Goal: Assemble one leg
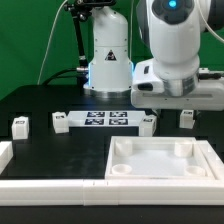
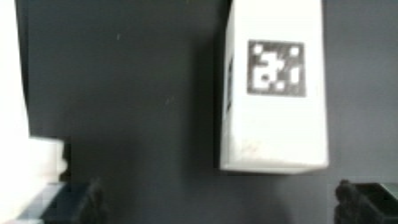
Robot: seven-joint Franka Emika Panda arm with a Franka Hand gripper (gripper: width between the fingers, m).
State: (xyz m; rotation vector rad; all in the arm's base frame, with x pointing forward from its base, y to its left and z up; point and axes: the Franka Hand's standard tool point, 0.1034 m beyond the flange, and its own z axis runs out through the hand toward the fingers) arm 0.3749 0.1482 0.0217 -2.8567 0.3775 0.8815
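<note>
Four small white legs with tags lie on the black table in the exterior view: one at the far left [image 1: 19, 125], one by the marker board's left end [image 1: 60, 121], one by its right end [image 1: 148, 122], and one further right [image 1: 187, 118]. The white tray-like tabletop [image 1: 160, 178] lies in front at the right. My gripper [image 1: 163, 100] hangs above the table near the two right legs. In the wrist view my gripper [image 2: 217, 205] is open and empty, its dark fingertips [image 2: 71, 205] wide apart. A white tagged piece [image 2: 276, 85], which looks like a leg, lies just beyond them.
The marker board [image 1: 105, 120] lies between the inner legs. A white U-shaped rail [image 1: 40, 185] runs along the table's left, front and right edges. Another white piece [image 2: 27, 160] shows at the wrist view's edge. The robot base [image 1: 108, 60] stands behind.
</note>
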